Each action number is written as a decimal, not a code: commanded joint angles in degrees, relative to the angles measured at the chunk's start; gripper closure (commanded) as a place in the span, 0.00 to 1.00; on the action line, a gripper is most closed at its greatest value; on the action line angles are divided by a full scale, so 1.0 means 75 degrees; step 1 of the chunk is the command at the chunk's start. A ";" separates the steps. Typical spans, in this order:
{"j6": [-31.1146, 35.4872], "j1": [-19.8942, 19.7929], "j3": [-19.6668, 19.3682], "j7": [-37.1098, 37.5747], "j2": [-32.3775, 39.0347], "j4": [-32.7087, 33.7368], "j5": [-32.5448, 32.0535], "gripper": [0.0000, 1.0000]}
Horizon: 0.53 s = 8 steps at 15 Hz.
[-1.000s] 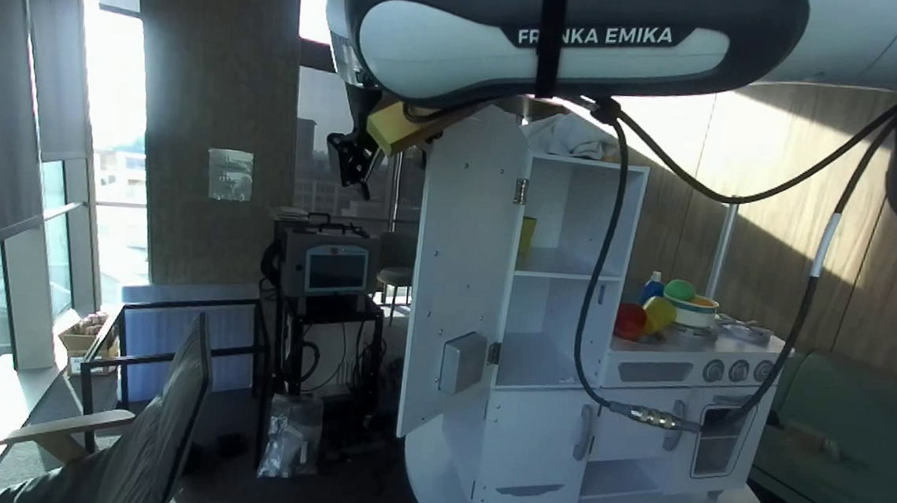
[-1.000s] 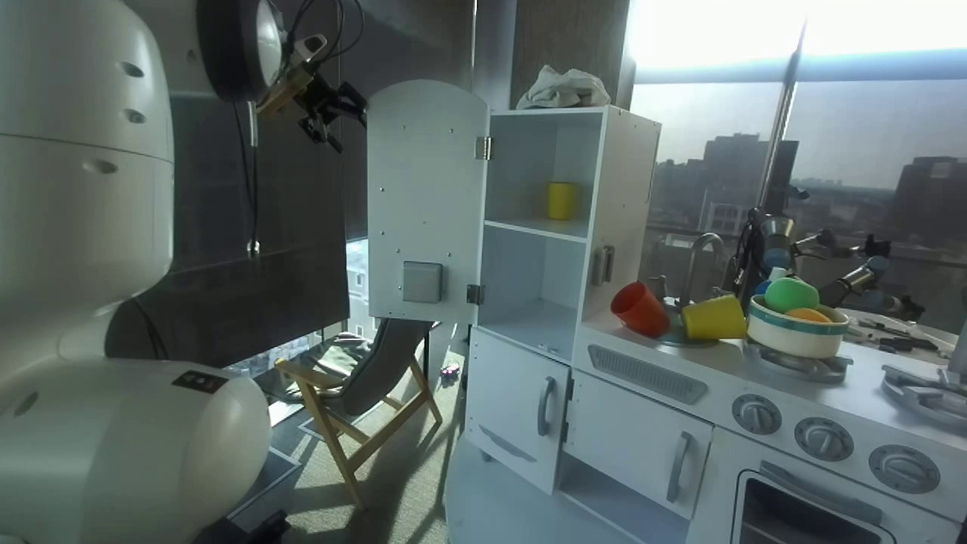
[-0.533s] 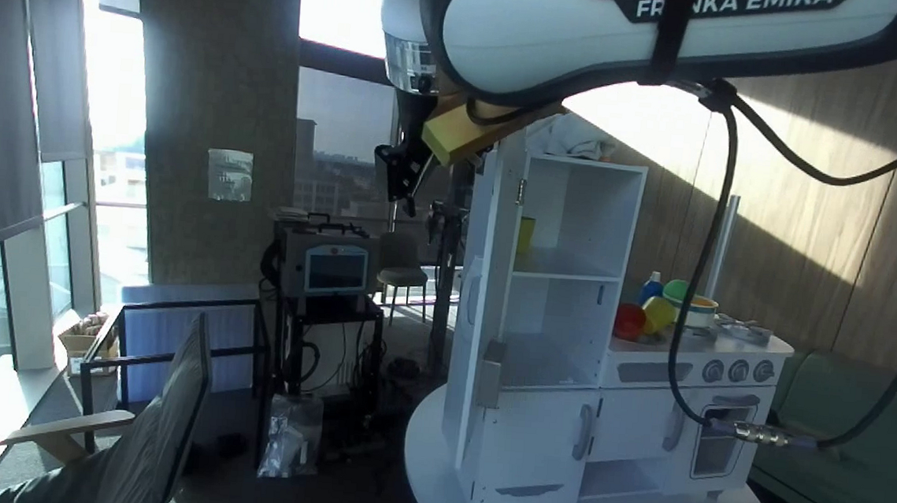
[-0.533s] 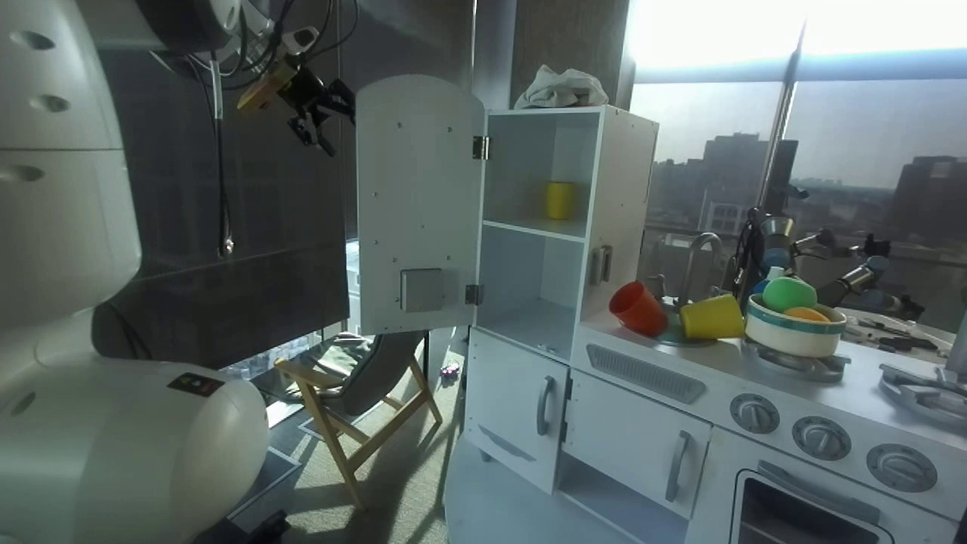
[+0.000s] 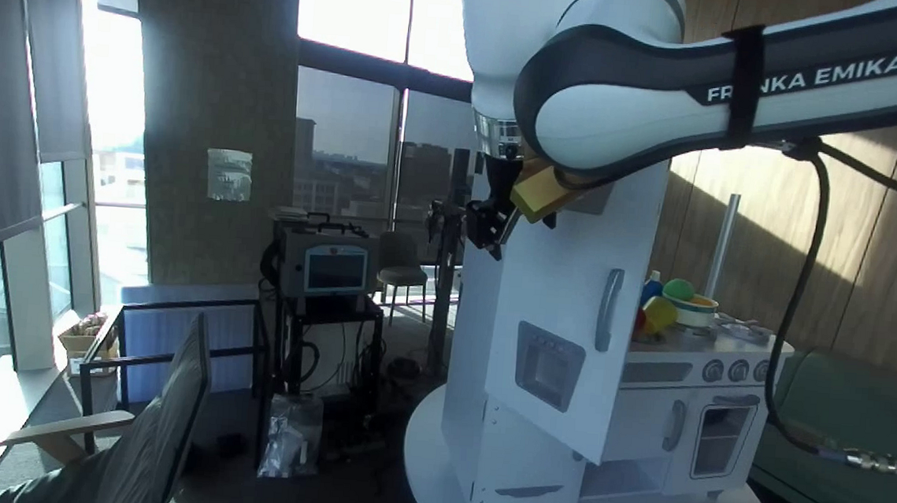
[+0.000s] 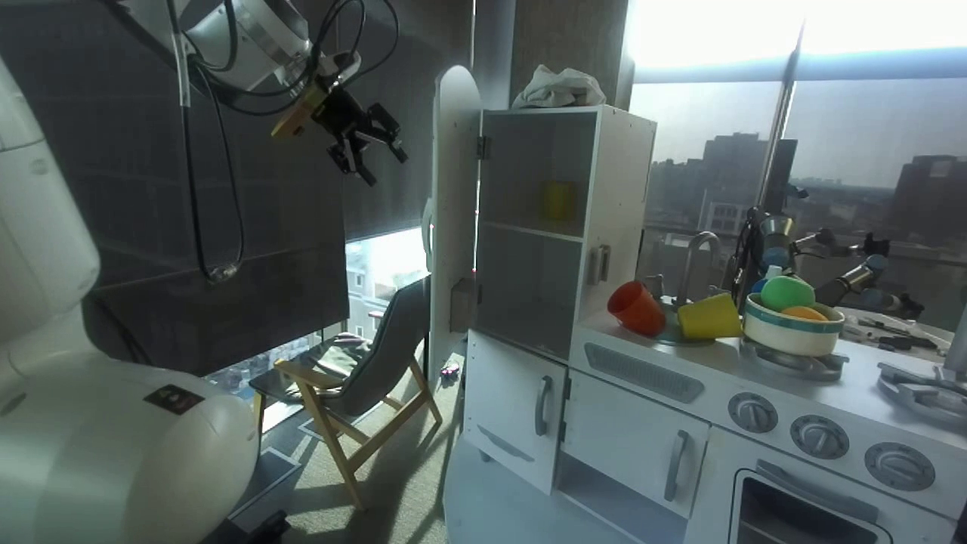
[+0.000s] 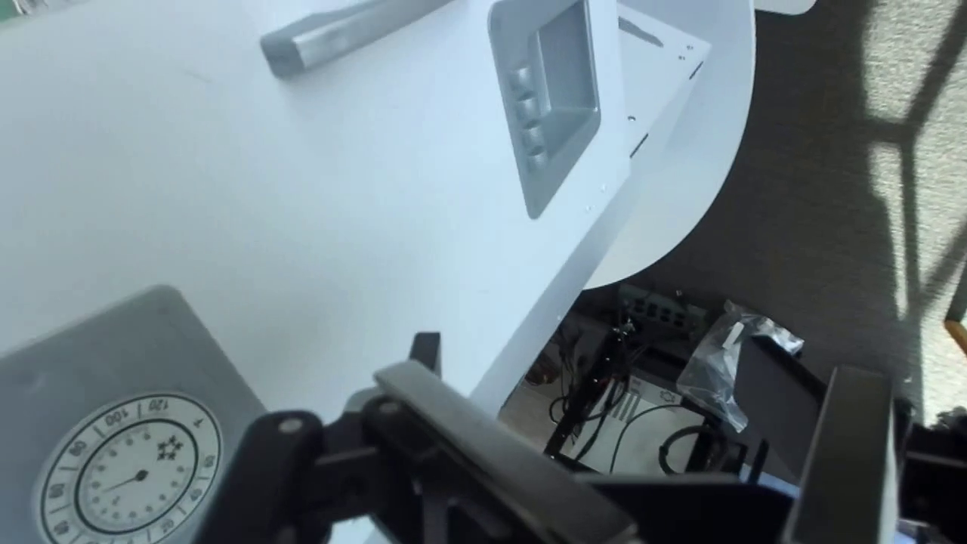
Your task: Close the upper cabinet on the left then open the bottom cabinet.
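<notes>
The upper cabinet is a tall white door, partly open. Its outer face with handle and grey panel shows in an exterior view (image 5: pixel 563 307); in an exterior view it stands nearly edge-on (image 6: pixel 455 189). In the wrist view its outer face (image 7: pixel 363 196) fills the left, with a round dial. The bottom cabinet, a short white door, is shut below it in both exterior views (image 5: pixel 524 470) (image 6: pixel 514 412), partly hidden by the upper door. My gripper (image 5: pixel 503 238) is open and empty (image 6: pixel 384 166), at the door's outer side; whether a finger (image 7: pixel 634 378) touches it I cannot tell.
The oven unit with knobs (image 6: pixel 823 438) adjoins on the right. A red cup (image 6: pixel 637 308), a yellow cup (image 6: pixel 710 317) and a pot (image 6: pixel 793 332) with toy food stand on its top. A white cloth (image 6: pixel 560 88) lies on the tall unit. A wooden chair (image 6: pixel 378 363) stands nearby.
The upper door has swung from wide open toward the unit, so its outer face now shows. My gripper has moved along with it; it stays open.
</notes>
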 commanded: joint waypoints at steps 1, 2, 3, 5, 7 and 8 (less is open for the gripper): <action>0.0564 -0.0473 -0.0198 0.0286 -0.0993 -0.1081 0.0382 0.00; 0.0693 -0.0603 -0.0285 0.0325 -0.1155 -0.1286 0.0509 0.00; 0.0802 -0.0727 -0.0355 0.0360 -0.1293 -0.1463 0.0616 0.00; 0.1178 -0.0972 -0.0551 0.0428 -0.1552 -0.1877 0.0918 0.00; 0.1608 -0.1236 -0.0722 0.0491 -0.1772 -0.2295 0.1182 0.00; 0.1916 -0.1378 -0.0799 0.0560 -0.1861 -0.2506 0.1289 0.00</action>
